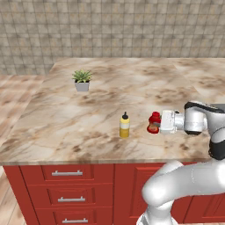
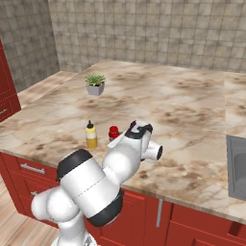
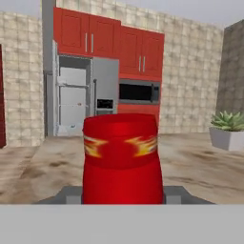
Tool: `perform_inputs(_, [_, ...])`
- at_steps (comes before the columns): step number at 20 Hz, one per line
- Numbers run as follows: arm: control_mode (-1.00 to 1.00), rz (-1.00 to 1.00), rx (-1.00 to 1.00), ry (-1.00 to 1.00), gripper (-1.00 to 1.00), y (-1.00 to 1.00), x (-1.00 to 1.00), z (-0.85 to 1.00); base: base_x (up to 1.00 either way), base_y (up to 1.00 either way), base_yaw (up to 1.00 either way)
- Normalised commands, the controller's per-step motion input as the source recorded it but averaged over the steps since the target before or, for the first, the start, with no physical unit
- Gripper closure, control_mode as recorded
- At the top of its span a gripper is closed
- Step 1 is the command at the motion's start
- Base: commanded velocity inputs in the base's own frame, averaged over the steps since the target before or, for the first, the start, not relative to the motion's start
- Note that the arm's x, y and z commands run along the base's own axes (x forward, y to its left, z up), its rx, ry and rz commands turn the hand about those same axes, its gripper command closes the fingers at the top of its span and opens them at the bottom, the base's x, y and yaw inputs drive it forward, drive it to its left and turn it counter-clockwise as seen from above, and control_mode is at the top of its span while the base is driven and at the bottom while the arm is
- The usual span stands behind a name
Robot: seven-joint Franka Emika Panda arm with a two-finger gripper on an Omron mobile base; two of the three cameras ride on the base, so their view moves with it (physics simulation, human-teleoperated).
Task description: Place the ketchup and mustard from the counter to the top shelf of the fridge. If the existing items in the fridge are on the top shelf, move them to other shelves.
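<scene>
Gripper clamped sideways on the ketchup, bottle upright on the counter between the jaws. Mustard stands just beyond the fingertips, apart from them. Judgement: lift straight up before swinging, keep the bottle vertical, clear the mustard. Fridge far ahead of the hand, door open; shelves and any items on them too small to read. Finger contact mostly hidden by the bottle.

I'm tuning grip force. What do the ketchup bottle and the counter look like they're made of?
The ketchup looks like smooth, slightly glossy plastic: uniform red with a soft sheen and a printed flame band, probably squeezable. The counter looks like polished stone, marble-like, with beige-brown veining and a flat hard surface. Both are rendered, so this is appearance only.
</scene>
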Motion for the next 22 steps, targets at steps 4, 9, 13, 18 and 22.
perform_inputs(4, [-1.00, 0.00, 0.00, -0.16, 1.00, 0.00, -0.61, 1.00, 0.00, 0.00, 0.00])
perform_inputs(9, [-1.00, 0.00, 0.00, 0.00, 1.00, 0.07, -0.75, 1.00, 0.00, 0.00, 0.00])
perform_inputs(13, [-1.00, 0.00, 0.00, 0.07, 1.00, 0.38, -0.73, 0.99, 0.00, 0.00, 0.00])
perform_inputs(18, [-1.00, 0.00, 0.00, 0.12, 1.00, 0.72, -0.58, 0.63, 0.00, 0.00, 0.00])
perform_inputs(22, [-1.00, 0.01, 0.07, -0.01, 1.00, 0.61, -0.53, 0.04, 0.00, 0.00, 0.00])
